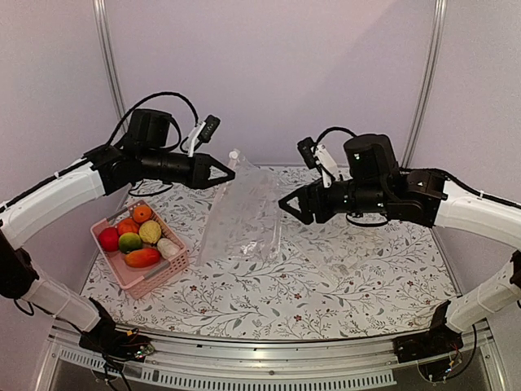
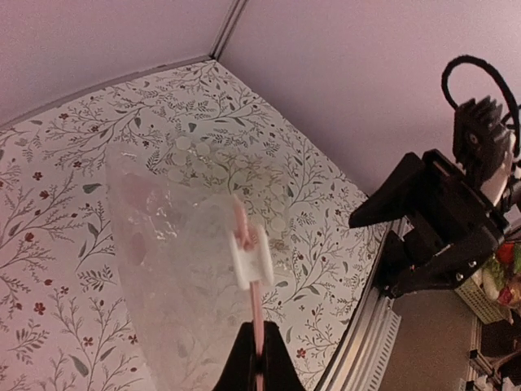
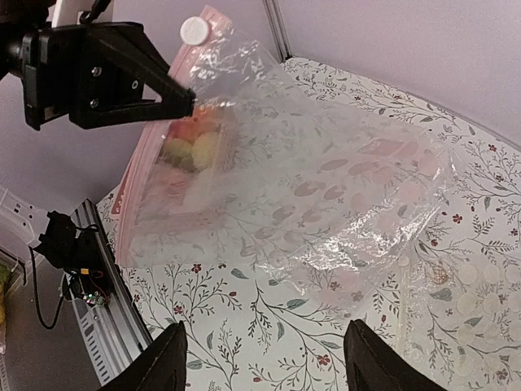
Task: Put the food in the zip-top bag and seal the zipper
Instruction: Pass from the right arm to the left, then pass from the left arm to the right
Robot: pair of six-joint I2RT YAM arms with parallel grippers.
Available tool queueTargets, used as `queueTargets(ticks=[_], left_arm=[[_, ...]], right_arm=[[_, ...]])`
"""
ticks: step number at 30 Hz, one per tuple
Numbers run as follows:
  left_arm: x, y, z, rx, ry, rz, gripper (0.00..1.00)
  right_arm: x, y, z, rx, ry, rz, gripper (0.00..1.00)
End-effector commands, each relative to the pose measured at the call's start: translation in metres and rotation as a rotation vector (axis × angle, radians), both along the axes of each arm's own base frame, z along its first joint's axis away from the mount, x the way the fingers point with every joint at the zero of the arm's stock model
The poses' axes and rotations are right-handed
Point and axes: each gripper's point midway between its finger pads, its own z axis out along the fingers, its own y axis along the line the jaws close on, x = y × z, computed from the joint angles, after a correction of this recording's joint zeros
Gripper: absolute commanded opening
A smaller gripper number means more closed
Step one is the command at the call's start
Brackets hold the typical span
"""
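Left wrist view alone shows the left gripper (image 2: 259, 349) clamped on the pink zipper strip (image 2: 256, 311) of the large transparent dotted plastic bag (image 2: 171, 269), bottom centre. Top external view shows the small toy fruits and vegetables (image 1: 134, 236) in the pink plastic basket (image 1: 159, 281) at lower left, and the right gripper (image 1: 286, 208) spread wide, holding nothing.

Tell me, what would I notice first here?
The big clear zip-top bag, lifted in the middle by the left end effector shut on its top edge. Next, the pink basket on the left, full of bright toy food. The right end effector hangs open beside the bag.
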Motion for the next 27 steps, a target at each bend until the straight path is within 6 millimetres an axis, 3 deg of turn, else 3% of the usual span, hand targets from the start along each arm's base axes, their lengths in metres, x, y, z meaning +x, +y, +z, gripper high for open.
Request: queueTargets(ticks=[1, 5, 11, 16, 27], left_arm=[[-0.047, -0.013, -0.022, 0.123, -0.030, -0.282, 0.00], [-0.071, -0.020, -0.018, 0.112, -0.080, -0.425, 0.00], [-0.101, -0.024, -0.020, 0.035, -0.067, -0.565, 0.00], [-0.113, -0.027, -0.027, 0.027, -0.050, -0.606, 0.00], [-0.126, -0.031, -0.020, -0.031, -0.037, -0.670, 0.00]], right_arm=[[0.006, -0.021, 0.012, 0.009, 0.002, 0.037, 0.66], [0.000, -0.023, 0.035, 0.079, 0.011, 0.119, 0.67], [-0.020, -0.008, 0.054, 0.140, 0.038, 0.275, 0.67], [-0.026, 0.008, 0.049, 0.145, 0.086, 0.353, 0.68], [-0.038, 0.036, 0.038, 0.124, 0.134, 0.476, 0.63]])
